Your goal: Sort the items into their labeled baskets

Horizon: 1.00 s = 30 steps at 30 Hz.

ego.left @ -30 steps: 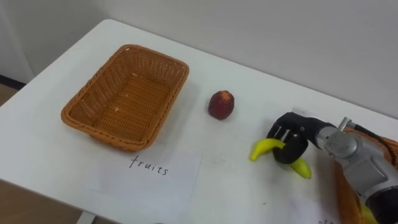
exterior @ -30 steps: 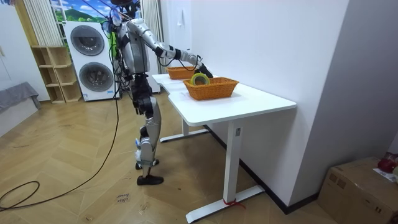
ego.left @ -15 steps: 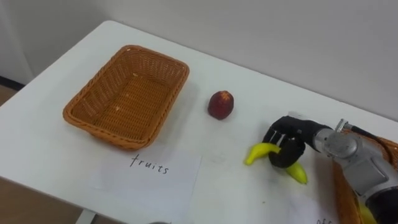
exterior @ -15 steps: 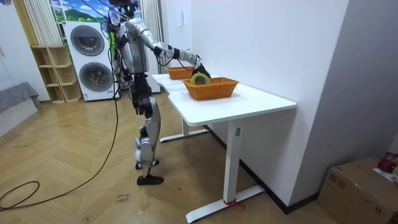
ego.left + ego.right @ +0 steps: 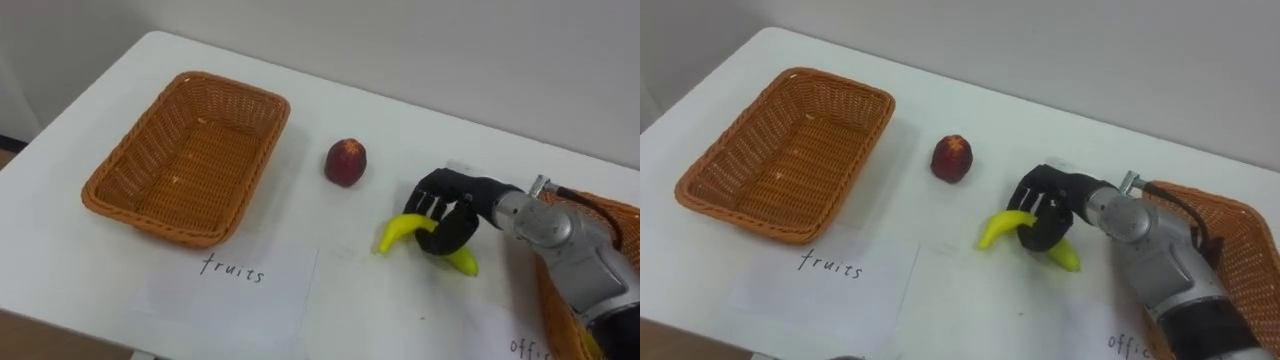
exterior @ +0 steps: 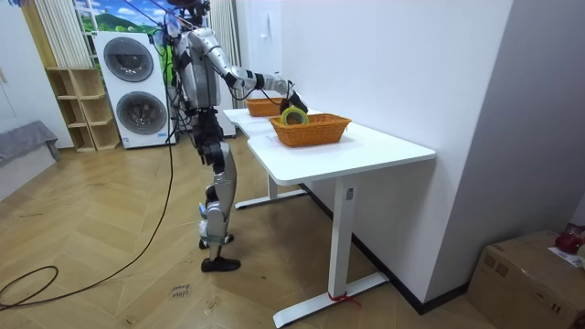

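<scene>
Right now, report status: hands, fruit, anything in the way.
Right hand curled round banana. Fruits basket on table's left. Apple loose on table, between banana and basket, near the carry path.

Bright even indoor light, white table (image 5: 70,255) evenly lit, soft faint shadows under basket (image 5: 268,132), banana (image 5: 398,232) and robot hand (image 5: 447,203).

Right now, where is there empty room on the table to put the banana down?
The fruit basket is empty inside: the biggest free spot. The table is also bare between that basket and the red fruit. It is crowded on the right, where the right robot hand grips the banana near the second basket.
</scene>
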{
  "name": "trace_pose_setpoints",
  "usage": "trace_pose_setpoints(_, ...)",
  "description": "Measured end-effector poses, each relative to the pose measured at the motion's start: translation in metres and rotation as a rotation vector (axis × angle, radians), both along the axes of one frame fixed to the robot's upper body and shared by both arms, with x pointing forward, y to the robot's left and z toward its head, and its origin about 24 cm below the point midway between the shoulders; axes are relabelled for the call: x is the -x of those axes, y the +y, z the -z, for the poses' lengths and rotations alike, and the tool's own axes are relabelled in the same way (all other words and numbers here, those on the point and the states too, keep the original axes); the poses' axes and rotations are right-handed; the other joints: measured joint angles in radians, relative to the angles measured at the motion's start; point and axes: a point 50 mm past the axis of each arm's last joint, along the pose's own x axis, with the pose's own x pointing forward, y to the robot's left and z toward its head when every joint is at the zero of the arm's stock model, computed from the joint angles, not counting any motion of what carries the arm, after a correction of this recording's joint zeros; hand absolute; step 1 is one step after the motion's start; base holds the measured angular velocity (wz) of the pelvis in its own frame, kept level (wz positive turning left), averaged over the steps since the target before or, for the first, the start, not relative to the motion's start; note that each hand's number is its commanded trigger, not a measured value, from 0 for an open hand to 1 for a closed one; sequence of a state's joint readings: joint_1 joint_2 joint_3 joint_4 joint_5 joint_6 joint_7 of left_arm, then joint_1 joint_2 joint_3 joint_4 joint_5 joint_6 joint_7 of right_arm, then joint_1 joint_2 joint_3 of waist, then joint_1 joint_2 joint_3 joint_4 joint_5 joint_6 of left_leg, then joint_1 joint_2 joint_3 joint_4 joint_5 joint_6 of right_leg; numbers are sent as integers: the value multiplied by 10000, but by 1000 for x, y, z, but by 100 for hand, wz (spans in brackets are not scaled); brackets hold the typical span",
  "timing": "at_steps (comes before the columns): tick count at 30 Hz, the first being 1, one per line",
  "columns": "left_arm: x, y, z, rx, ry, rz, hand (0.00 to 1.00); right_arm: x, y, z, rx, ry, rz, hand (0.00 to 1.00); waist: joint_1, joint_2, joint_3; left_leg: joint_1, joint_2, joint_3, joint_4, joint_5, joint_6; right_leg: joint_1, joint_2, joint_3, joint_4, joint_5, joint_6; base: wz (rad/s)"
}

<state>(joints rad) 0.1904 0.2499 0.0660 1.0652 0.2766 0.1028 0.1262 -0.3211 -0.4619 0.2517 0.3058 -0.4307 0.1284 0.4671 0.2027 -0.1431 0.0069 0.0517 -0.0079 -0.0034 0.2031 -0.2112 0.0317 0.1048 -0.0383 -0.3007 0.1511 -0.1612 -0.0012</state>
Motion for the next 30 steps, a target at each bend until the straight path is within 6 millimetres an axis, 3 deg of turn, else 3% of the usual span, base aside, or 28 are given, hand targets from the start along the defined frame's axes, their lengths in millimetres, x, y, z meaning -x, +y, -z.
trace_pose_setpoints(5, -2, -2, 0, 28, -152, -71, 0, -1, -1, -3, -5, -208, 121, 100, -72, 21, -6, 88, -6, -9, -22, 8, 4, 80, -69, -5, -3, -4, 6, 0)
trace_pose_setpoints(13, -2, -4, 1, 58, -183, -355, 0, -6, -20, -17, -238, -1233, 1245, 100, -56, 21, -6, 222, -40, 3, -66, 12, 23, 252, -104, -25, 8, -10, 22, 0)
trace_pose_setpoints(19, 0, -7, 2, 99, -151, -467, 0, -9, -25, -24, -1208, -1944, 2062, 100, -36, 116, -2, 246, -37, -1, -120, 11, 26, 284, -101, -43, 15, -10, 22, 0)
trace_pose_setpoints(20, 1, -7, 2, 90, -133, -504, 0, -9, -24, -26, -1415, -2083, 2133, 100, -49, 171, 23, 285, -37, -9, -117, 11, 26, 335, -102, -57, 15, -10, 22, 3)
trace_pose_setpoints(26, 7, -7, 2, -98, 17, -583, 0, -11, -7, -44, -2078, -3308, 1970, 100, -119, 377, -51, 304, -45, -7, -128, 18, 34, 370, -100, -43, 11, -15, 30, 1)
trace_pose_setpoints(30, 7, -9, 3, -60, 13, -602, 0, -12, -3, -49, -2549, -3797, 2106, 100, -113, 412, -41, 298, -46, -1, -130, 22, 40, 375, -109, -40, 12, -18, 35, 0)
